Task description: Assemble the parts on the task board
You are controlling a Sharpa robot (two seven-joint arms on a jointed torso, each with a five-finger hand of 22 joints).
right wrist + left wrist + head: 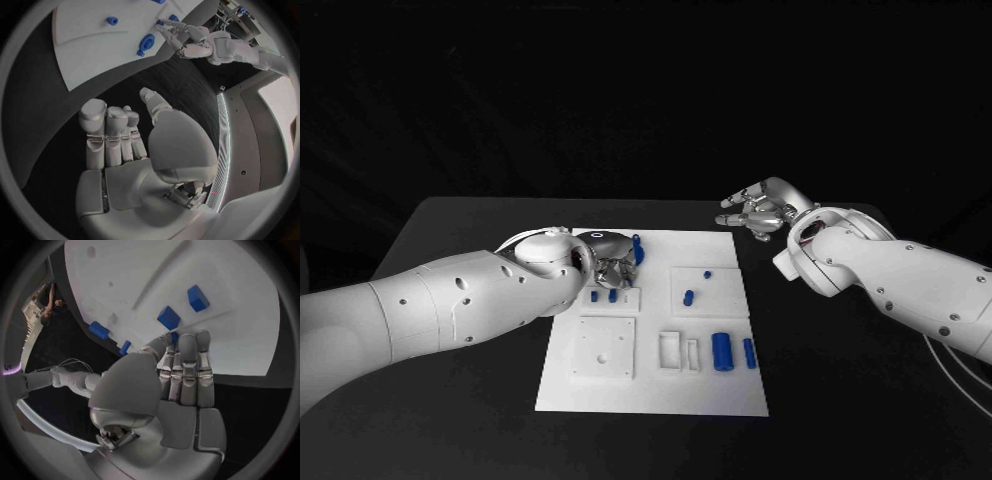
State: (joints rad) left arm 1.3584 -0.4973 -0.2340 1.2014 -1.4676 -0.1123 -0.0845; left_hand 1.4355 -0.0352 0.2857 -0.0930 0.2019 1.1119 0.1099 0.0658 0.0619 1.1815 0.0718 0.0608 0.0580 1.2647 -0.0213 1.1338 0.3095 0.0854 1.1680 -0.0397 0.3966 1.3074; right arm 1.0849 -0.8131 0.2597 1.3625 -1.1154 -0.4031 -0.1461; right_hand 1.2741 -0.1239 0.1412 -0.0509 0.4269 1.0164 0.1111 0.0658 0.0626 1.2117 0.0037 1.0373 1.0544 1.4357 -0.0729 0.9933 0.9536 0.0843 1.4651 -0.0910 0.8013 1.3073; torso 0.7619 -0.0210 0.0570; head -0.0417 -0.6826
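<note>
Left hand working at the far-left corner of the task board, right hand idle off the board's far right

Left hand (610, 268) sits low over the far-left of the task board (653, 395), beside a long blue part (638, 248) and just above two small blue parts (604, 295); whether it grips anything I cannot tell, though the fingers (187, 370) are bent, with thumb and forefinger tips meeting at a small blue part, likely reaching for a piece. Mid-board, two more small blue parts (688, 296) rest on a raised square; nearer the robot, a blue cylinder (721, 351) and slim blue part (749, 352) lie beside white slots, probably awaiting seating. Right hand (762, 208) hovers over bare table (473, 220) past the board's far-right corner, fingers loosely spread, holding nothing, seemingly parked clear. Matte black table, dark surroundings
</note>
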